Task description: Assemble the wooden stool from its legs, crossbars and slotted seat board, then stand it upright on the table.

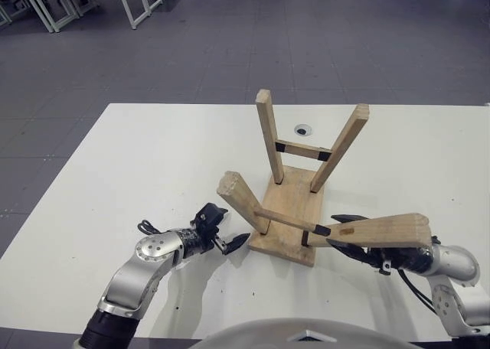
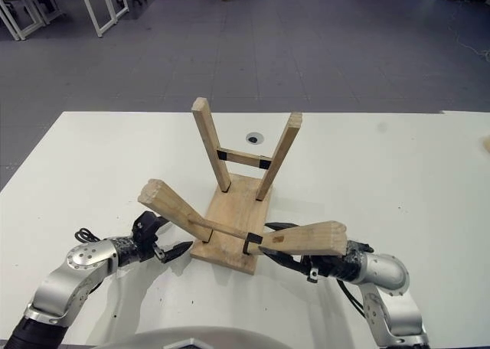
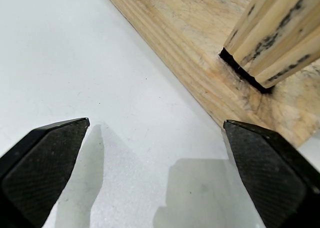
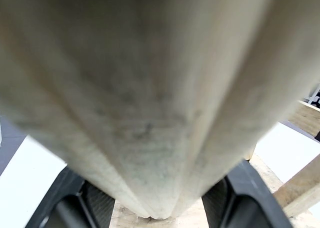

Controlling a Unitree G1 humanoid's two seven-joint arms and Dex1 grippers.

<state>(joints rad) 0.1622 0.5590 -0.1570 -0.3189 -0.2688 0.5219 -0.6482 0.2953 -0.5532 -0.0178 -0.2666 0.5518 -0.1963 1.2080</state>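
Note:
The slotted seat board lies flat on the white table. At its far end two legs stand upright, joined by a crossbar. At the near end a second pair leans outward: the left leg sits in its slot, and a crossbar reaches from it towards the right leg, not yet joined to that leg. My right gripper is shut on that right leg, whose wood runs between the black fingers. My left gripper rests open on the table beside the board's near left corner, holding nothing.
A round cable hole sits in the table behind the stool. Bare tabletop extends to the left and right of the board. Beyond the table's far edge is grey floor with white desk frames in the distance.

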